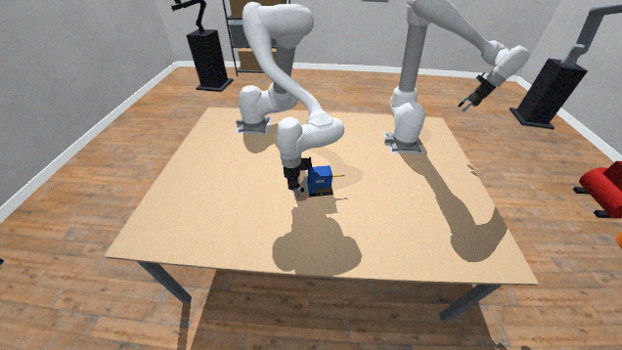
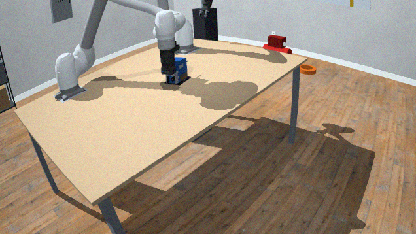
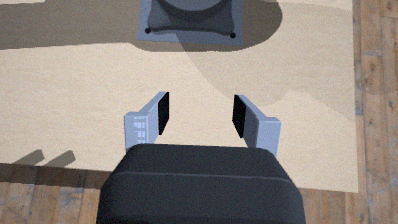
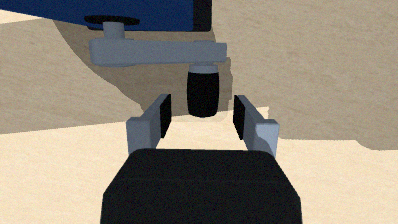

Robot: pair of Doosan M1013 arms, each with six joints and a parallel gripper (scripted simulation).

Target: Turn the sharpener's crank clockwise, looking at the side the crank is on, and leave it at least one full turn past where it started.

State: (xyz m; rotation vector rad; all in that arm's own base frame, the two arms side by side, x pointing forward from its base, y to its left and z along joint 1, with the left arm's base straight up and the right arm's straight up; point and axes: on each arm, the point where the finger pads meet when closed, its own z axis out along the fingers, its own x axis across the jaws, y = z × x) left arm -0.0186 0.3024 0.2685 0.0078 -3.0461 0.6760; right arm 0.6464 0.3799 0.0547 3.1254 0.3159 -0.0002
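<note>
The blue sharpener (image 1: 320,181) (image 2: 182,66) (image 4: 145,11) stands upright on the table, with a yellow pencil (image 1: 338,176) sticking out of the side away from the crank. Its grey crank arm (image 4: 155,52) reaches sideways from the hub in the right wrist view and ends in a black knob (image 4: 203,90). My right gripper (image 4: 202,108) (image 1: 299,192) (image 2: 172,79) is open at the crank side. The knob's outer end lies between its fingertips, with a gap on both sides. My left gripper (image 3: 201,106) (image 1: 465,105) is open and empty, high up and far from the sharpener.
The table (image 1: 220,220) (image 2: 121,131) carries both arm bases (image 1: 253,122) (image 1: 405,143) at its back. The right arm's forearm hangs over and behind the sharpener. Dark pedestals (image 1: 207,59) (image 1: 548,93) and a red object (image 1: 603,191) stand beyond the table.
</note>
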